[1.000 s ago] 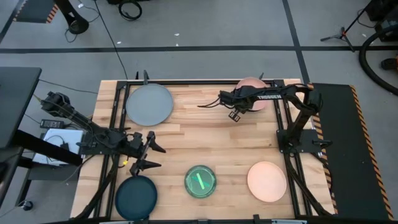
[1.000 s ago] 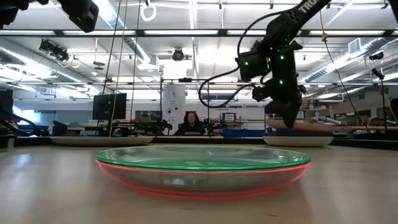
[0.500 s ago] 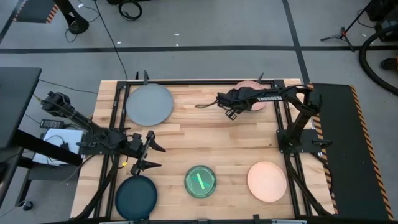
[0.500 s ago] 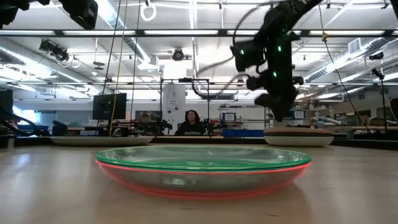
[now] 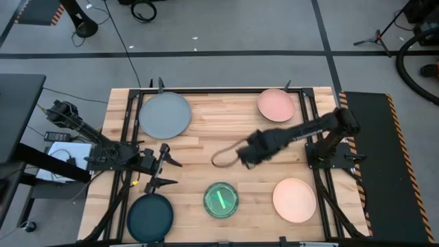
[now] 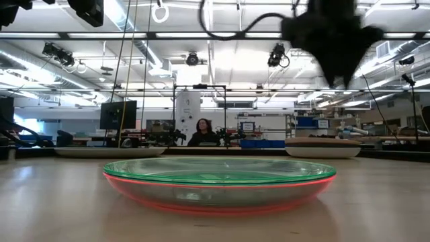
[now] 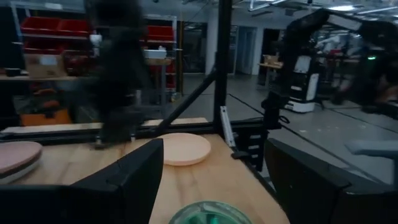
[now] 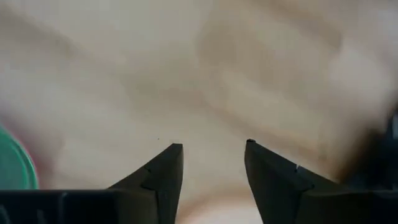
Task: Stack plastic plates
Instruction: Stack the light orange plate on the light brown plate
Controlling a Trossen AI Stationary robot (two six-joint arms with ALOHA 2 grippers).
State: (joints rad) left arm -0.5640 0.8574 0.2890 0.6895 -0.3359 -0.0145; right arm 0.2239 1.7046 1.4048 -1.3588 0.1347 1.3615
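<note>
Several plastic plates lie apart on the wooden table. A grey plate is at the far left and a pink plate at the far right, resting on a paler plate. A peach plate is near right and a dark teal plate near left. A translucent green plate sits in a red one at the near middle. My right gripper hangs open above bare wood at mid-table. My left gripper waits open at the left.
Black frame rails run along the table's left and right edges. Bare wood lies open between the plates at mid-table. A person sits far behind the table in the room.
My right gripper has let go of the pink plate, which was tilted and now lies flat on the paler plate at the far right. The gripper has risen and swung quickly toward the table's middle and near edge.
</note>
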